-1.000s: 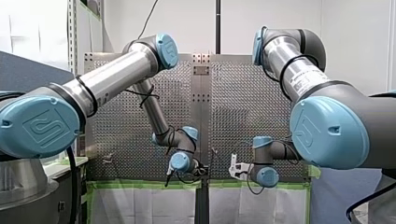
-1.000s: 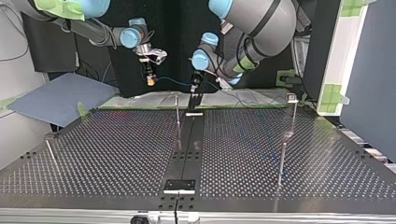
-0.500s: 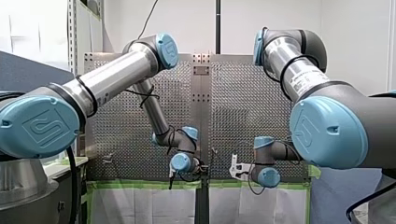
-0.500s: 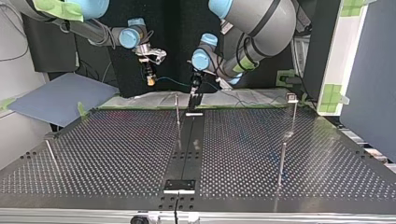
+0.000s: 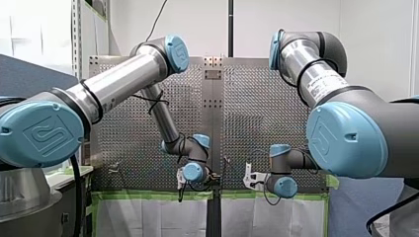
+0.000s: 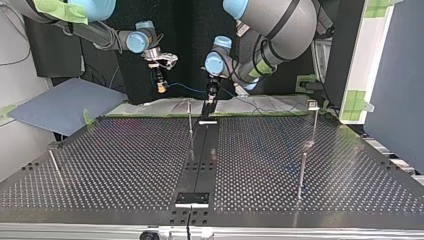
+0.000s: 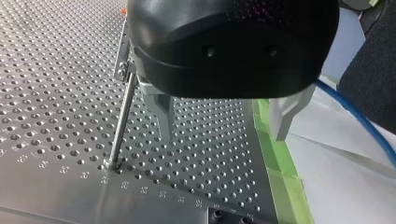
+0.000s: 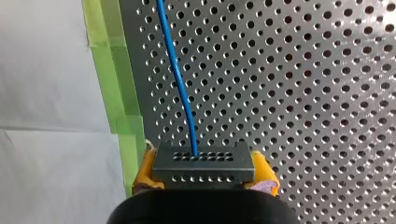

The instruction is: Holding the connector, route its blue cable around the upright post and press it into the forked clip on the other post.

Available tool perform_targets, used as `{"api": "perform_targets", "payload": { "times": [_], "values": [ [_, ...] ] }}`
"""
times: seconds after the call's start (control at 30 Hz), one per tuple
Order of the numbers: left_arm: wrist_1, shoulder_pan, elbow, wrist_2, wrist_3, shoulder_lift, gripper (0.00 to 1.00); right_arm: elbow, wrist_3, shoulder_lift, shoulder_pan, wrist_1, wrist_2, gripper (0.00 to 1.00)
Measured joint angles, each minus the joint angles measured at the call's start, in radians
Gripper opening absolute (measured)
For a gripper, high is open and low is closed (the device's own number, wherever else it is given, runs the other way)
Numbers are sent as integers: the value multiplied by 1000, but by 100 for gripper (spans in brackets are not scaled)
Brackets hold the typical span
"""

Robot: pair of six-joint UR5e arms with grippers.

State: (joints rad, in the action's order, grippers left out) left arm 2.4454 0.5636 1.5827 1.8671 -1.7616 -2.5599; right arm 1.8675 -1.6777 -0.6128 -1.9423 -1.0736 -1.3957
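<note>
Connector [image 8: 203,163]: in the right wrist view it is a black block clamped between the yellow pads [image 8: 264,169] of the right gripper [image 8: 203,171]. Blue cable [image 8: 180,79] leaves its front face and runs straight ahead over the perforated table [image 8: 303,93], in line with the fingers.

Left wrist view: left gripper [image 7: 223,119] is spread wide and holds nothing. A thin post [image 7: 120,126] stands just beside one finger. The cable passes well off the other side.

Top view: the cable spans from the right gripper at the view's left across to the left gripper. The post stands upright below that span, between the two grippers.

Front view: both grippers sit low by the table's edge, too small for detail.

Judgement: the post lies sideways from your connector, toward the left gripper, so the wrap falls to your right arm.
</note>
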Motion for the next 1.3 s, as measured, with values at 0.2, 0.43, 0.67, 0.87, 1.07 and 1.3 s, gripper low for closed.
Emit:
{"api": "perform_targets", "payload": {
  "times": [0.2,0.43,0.67,0.87,1.07,1.3],
  "values": [
    [6,11,0,40,21,-1,100,-3,3,1,1,-2,47,0],
    [10,33,0,98,26,-1,100,-5,4,2,4,-3,73,0],
    [3,59,1,147,25,-1,100,-6,4,4,11,-3,80,0],
    [-9,82,0,171,26,-14,100,-8,-2,5,17,-5,122,0],
    [-49,87,-10,182,26,-58,100,-9,-12,6,21,-10,170,0],
    [-61,84,-40,184,25,-82,100,-9,-10,7,23,-11,183,0]
  ]
}}
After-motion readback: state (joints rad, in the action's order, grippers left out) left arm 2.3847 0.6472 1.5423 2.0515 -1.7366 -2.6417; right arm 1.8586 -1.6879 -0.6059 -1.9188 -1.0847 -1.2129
